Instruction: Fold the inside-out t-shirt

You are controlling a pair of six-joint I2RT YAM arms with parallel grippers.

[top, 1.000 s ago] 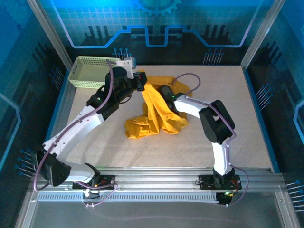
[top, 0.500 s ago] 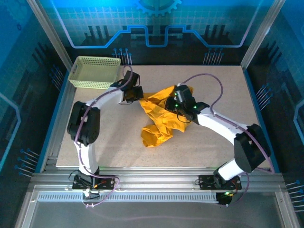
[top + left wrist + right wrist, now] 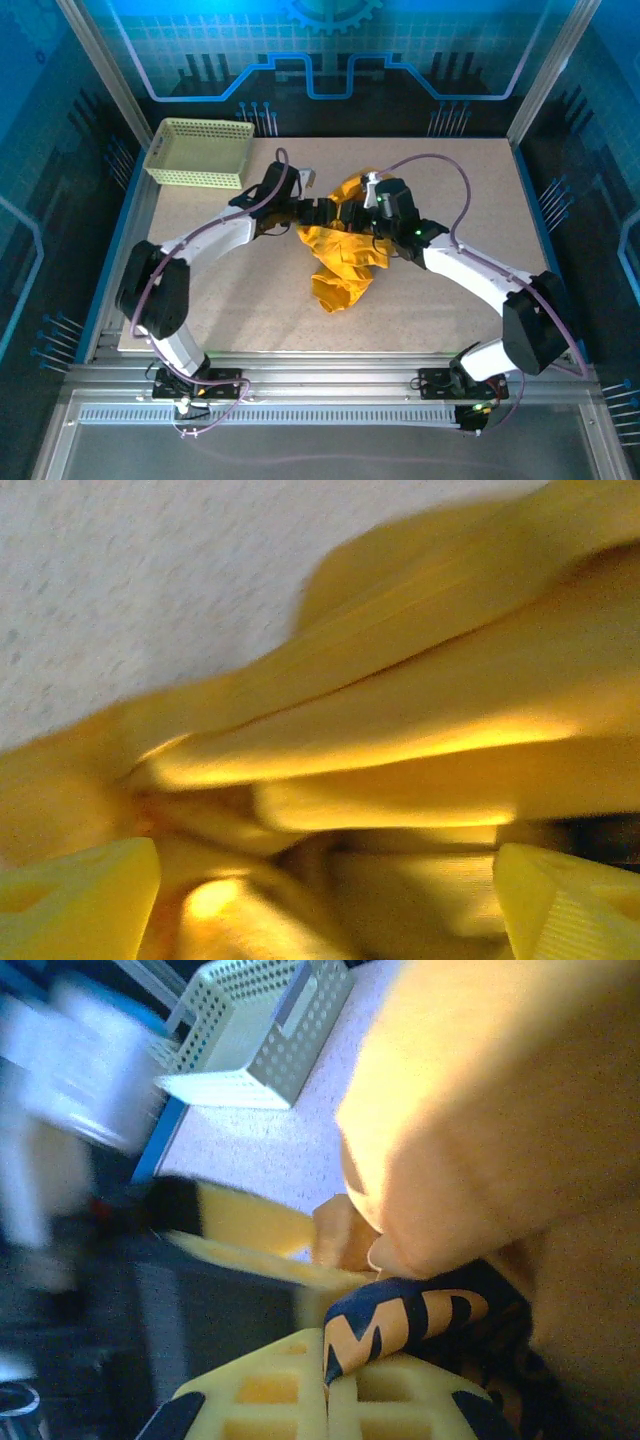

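Two grippers met over one bunched heap of cloth. Well apart on the left gripper's [image 3: 328, 212] outer side stood the mesh basket [image 3: 198, 152]. That gripper's fingers [image 3: 78, 898] were spread wide, with folds of the inside-out t-shirt [image 3: 345, 260] lying between and ahead of them and nothing pinched. The shirt sat crumpled on the table [image 3: 480, 210], mostly on the near side of both grippers. Its upper part rose toward the right gripper [image 3: 362, 203], whose fingers were pressed together on a fold bearing orange lettering on a dark patch. Judging by its drape, the cloth was light, limp and unlikely to slip. It would hold no shape, so a hem or shoulder seam, taken at two spread points, looked a better hold than the bunched middle.
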